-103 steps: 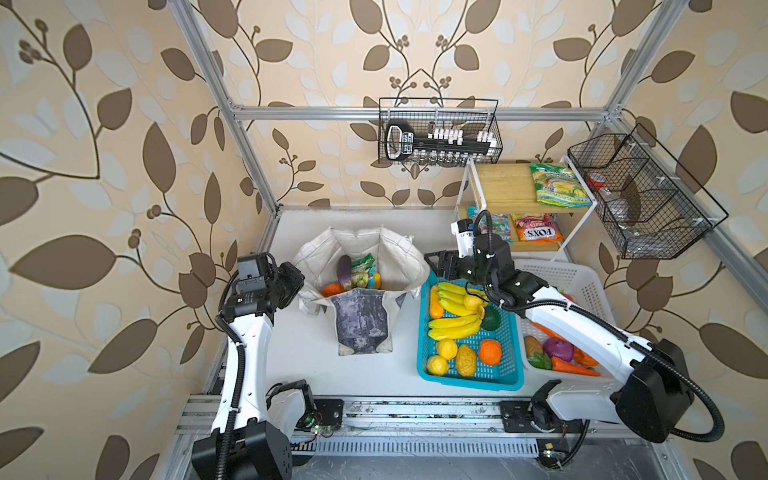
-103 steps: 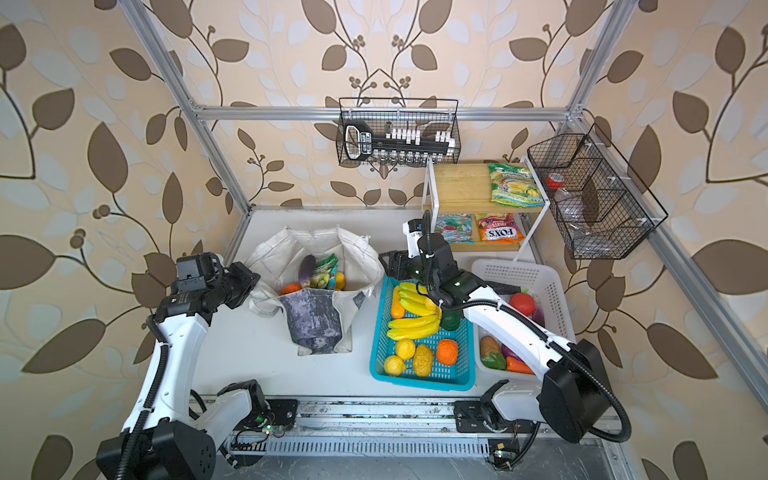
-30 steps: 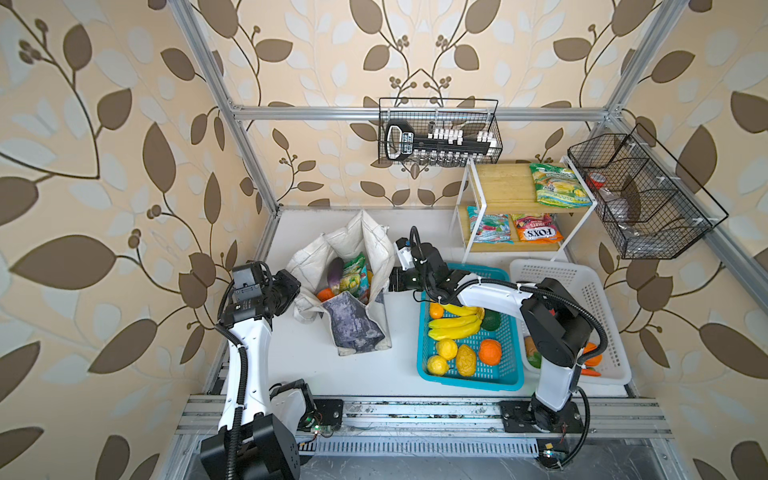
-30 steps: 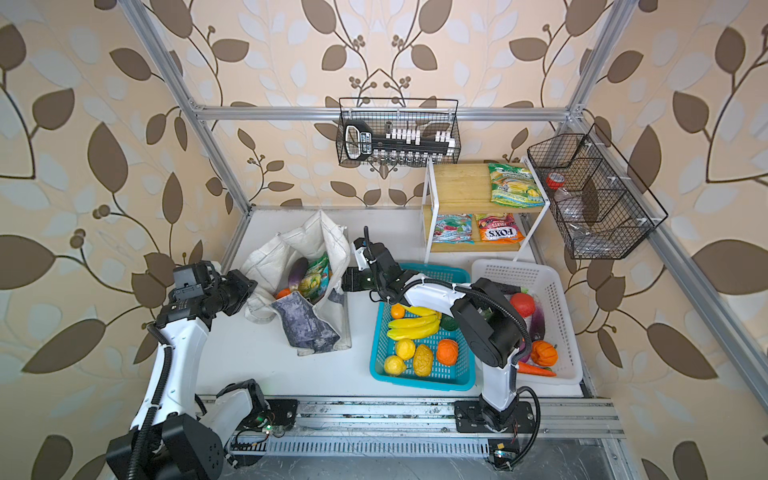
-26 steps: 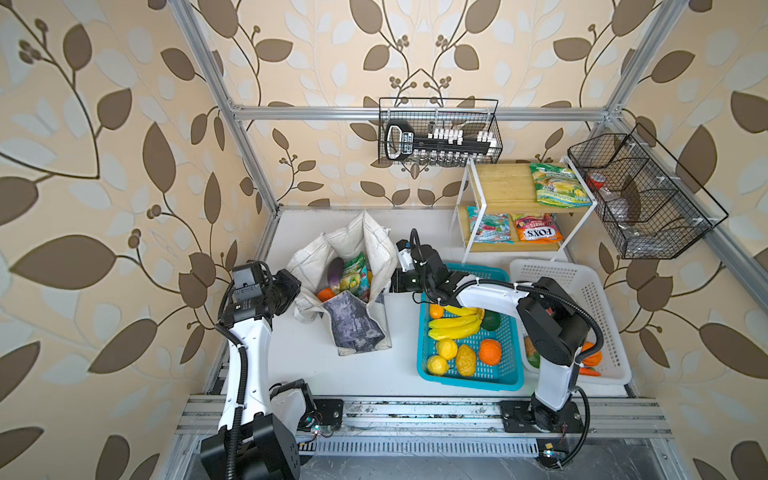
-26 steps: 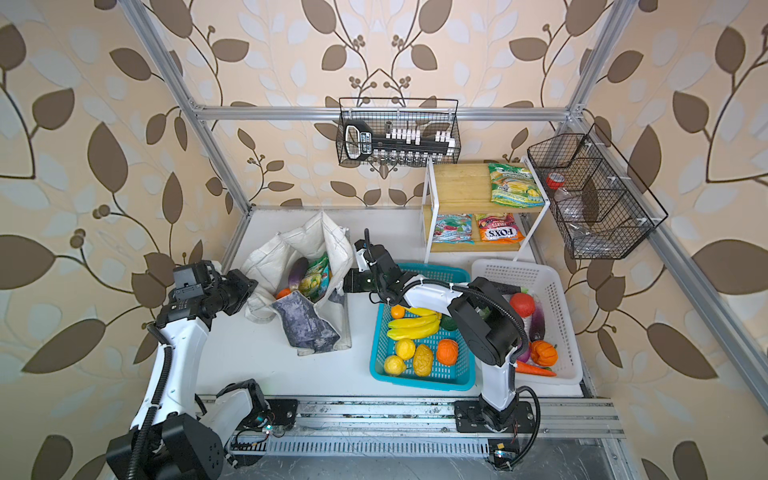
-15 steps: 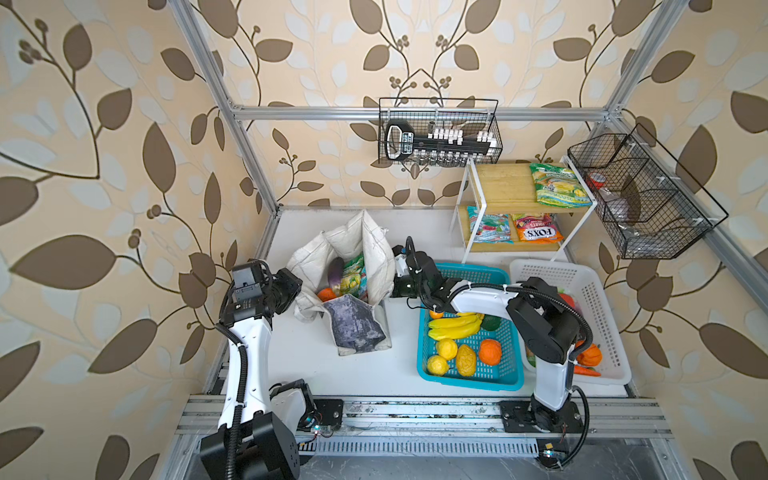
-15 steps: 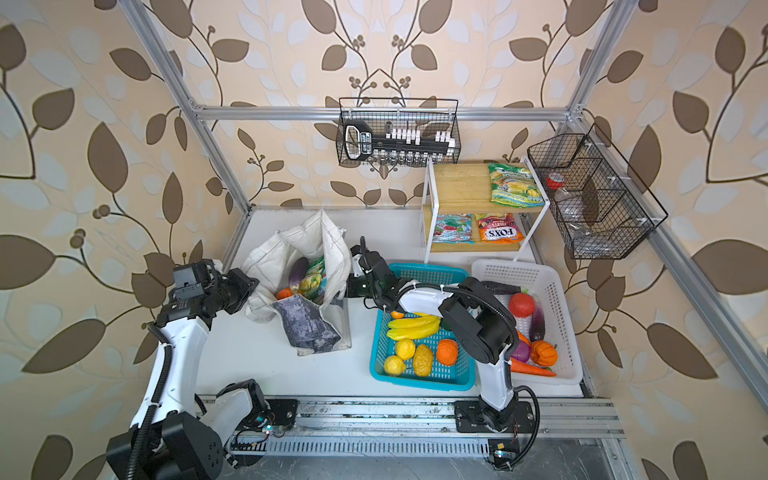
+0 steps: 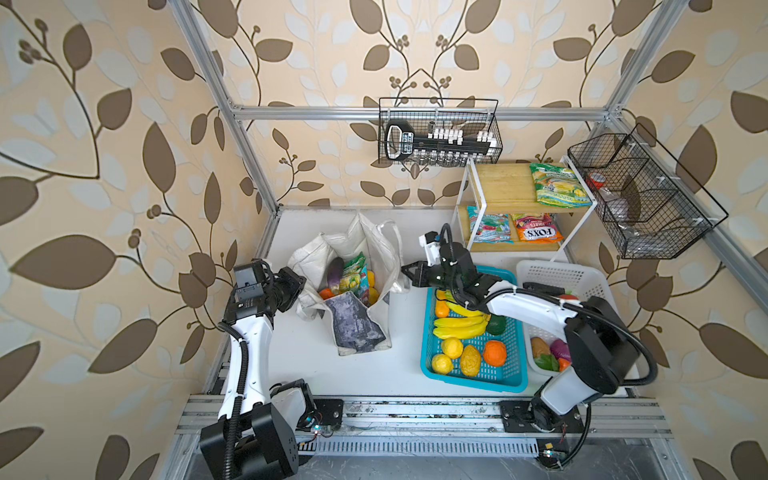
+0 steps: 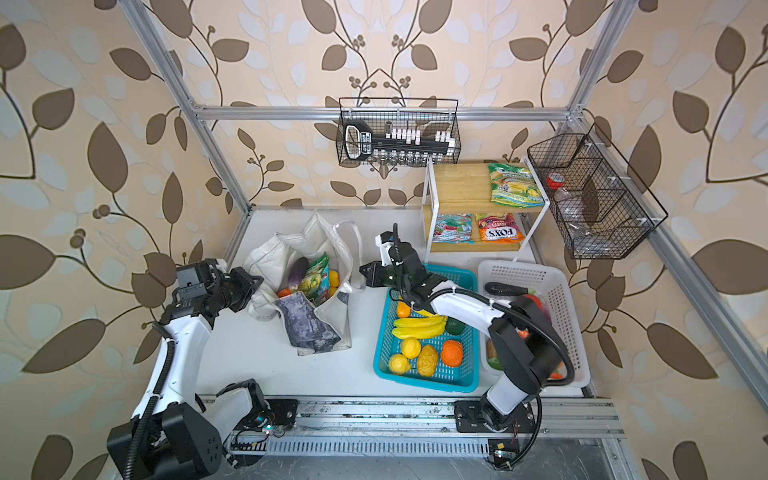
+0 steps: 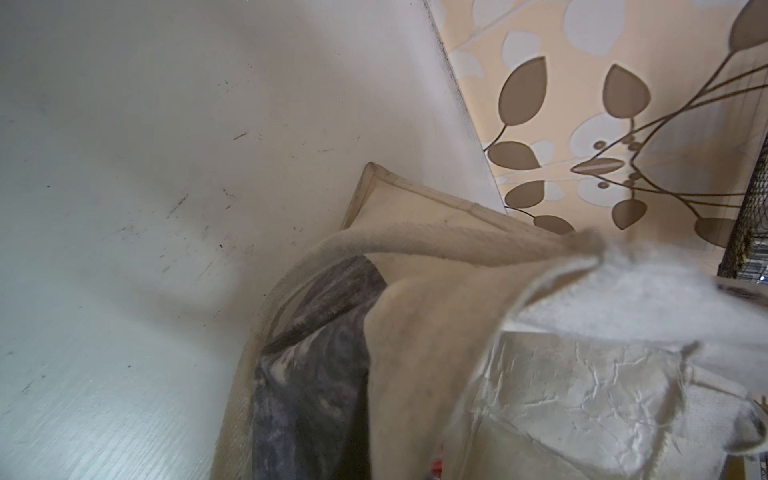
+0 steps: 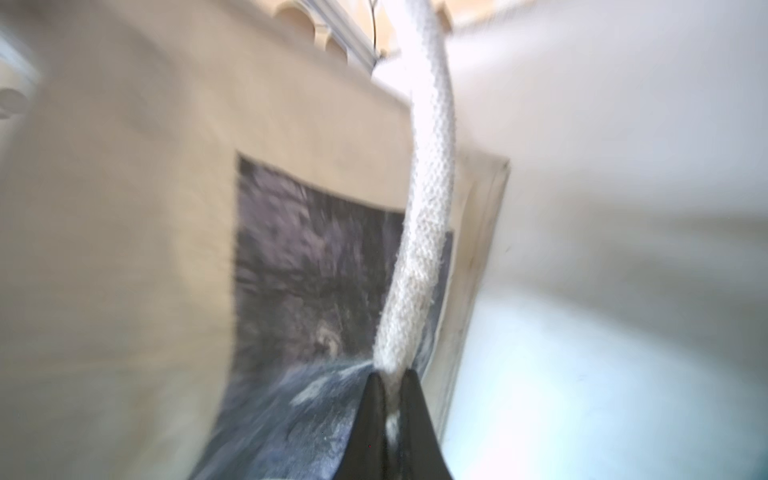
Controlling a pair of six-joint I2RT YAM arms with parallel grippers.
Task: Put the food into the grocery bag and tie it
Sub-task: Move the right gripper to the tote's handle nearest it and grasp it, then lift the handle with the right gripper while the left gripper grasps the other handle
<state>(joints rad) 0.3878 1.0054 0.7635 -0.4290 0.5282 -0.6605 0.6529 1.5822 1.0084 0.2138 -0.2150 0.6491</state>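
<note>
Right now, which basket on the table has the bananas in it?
The blue basket, beside the grocery bag: yellow bananas lie in it. The white basket shows other produce only.

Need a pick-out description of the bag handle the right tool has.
In both top views, find the off-white tote with grey print panels, left of the teal fruit basket. On its basket-facing side a white woven loop handle runs out to the right tool, which is shut on it. The tote's other handle is on the opposite side, toward the left arm.
</note>
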